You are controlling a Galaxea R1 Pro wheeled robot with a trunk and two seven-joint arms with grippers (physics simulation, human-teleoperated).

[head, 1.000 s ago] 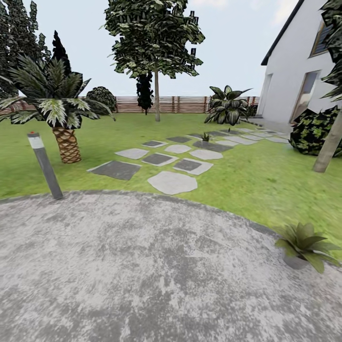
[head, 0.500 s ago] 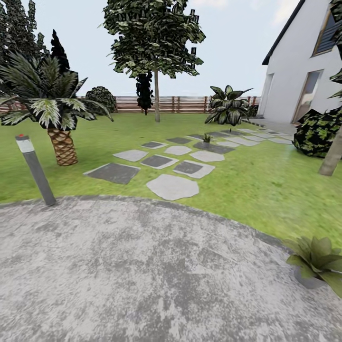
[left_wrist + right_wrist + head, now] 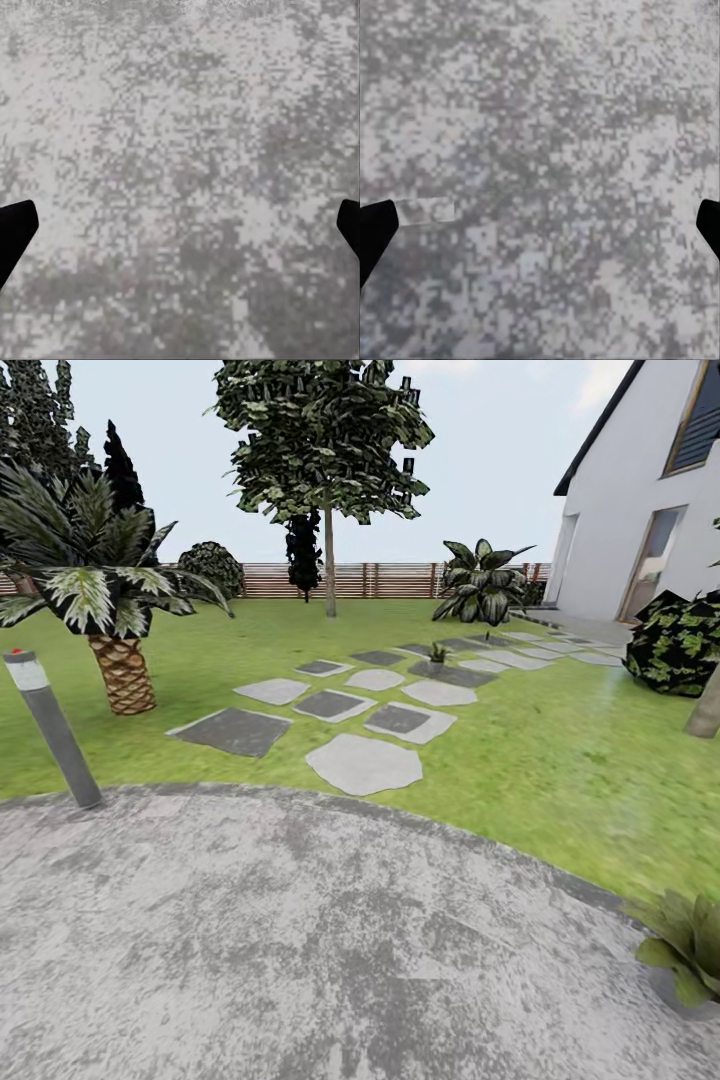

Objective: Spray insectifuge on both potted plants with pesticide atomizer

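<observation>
While both wrist views look down on grey paving [image 3: 180, 150], the left gripper [image 3: 180, 225] and right gripper [image 3: 540, 225] hang spread apart, empty. One potted plant [image 3: 690, 955] sits nearer the right gripper; the atomizer cannot be made out.

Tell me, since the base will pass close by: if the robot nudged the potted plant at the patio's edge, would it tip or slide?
Likely slide more than tip: the near potted plant sits low, its leaves spreading wider than its little grey pot. The rough paved patio probably grips the pot somewhat. The leaves look thin, so they would likely bend first.
</observation>
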